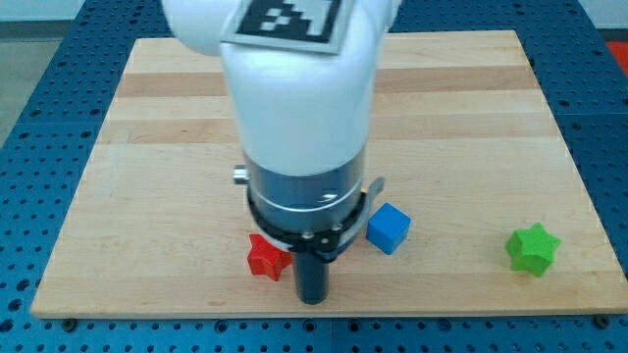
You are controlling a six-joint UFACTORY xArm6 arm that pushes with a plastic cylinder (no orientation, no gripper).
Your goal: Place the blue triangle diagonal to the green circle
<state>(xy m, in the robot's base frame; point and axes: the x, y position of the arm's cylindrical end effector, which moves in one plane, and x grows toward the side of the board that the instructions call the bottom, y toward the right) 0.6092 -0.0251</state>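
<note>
My tip point(312, 298) is near the bottom edge of the wooden board point(147, 147), just right of a red star-shaped block point(265, 258) and below-left of a blue cube point(389, 227). A green star-shaped block point(533, 248) lies at the view's lower right. No blue triangle and no green circle show in this view; the large white arm body point(299, 108) hides the middle of the board.
The board lies on a blue perforated table point(39, 59). A black and white marker tag point(285, 18) sits on top of the arm. The board's bottom edge is close below my tip.
</note>
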